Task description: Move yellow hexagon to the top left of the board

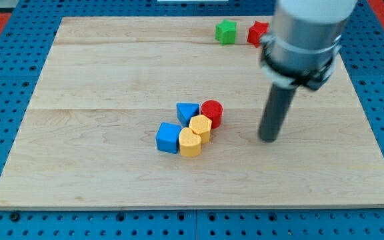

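The yellow hexagon (201, 127) sits in a tight cluster near the board's middle. It touches a red cylinder (212, 113) at its upper right, a blue triangle-like block (187, 113) at its upper left, and a second yellow block (190, 142), whose shape I cannot make out, below it. A blue cube (169, 137) sits at the cluster's left. My tip (268, 139) is moving just over the board to the right of the cluster, apart from every block by roughly a block's width or more.
A green star-like block (226, 31) and a red star-like block (257, 33) sit near the board's top edge, right of centre; the arm partly hides the red one. The wooden board (99, 80) lies on a blue perforated table.
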